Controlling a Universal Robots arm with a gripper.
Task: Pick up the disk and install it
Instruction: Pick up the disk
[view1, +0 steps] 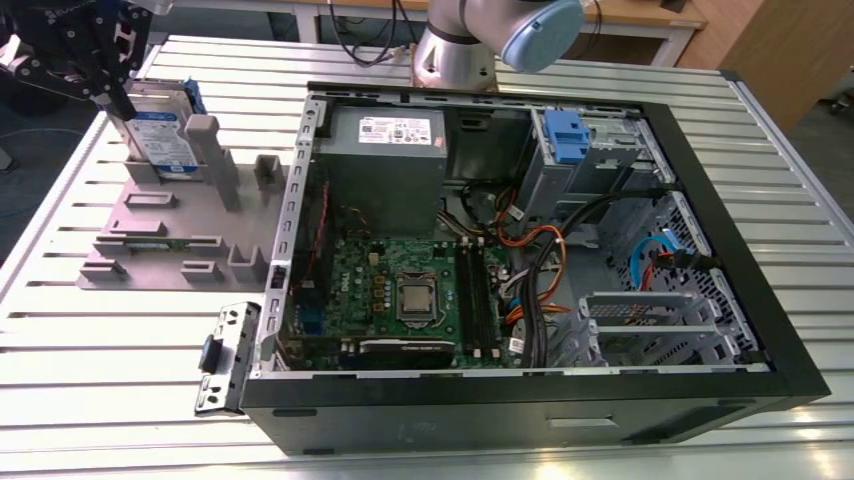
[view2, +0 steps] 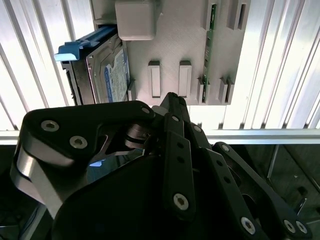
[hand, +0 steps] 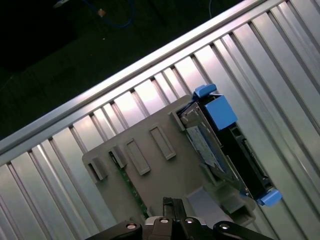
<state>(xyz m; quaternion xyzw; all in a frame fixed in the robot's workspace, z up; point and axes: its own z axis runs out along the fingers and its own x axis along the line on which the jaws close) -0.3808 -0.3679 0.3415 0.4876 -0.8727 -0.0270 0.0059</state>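
- Exterior view: my hand (view1: 120, 105) hung just beside the disk (view1: 163, 140), which stood upright in the grey fixture (view1: 147, 215) on the table (view1: 120, 380).
- Its fingers looked drawn together, gripping nothing.
- Pickup and installation into the computer case (view1: 534, 398) were not yet done.

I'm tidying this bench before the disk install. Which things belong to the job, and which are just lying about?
Job: disk standing in the grey holder; tool close above it; open computer case, likely where it goes.
Lying about: loose metal bracket on the table; green circuit strip in the holder.
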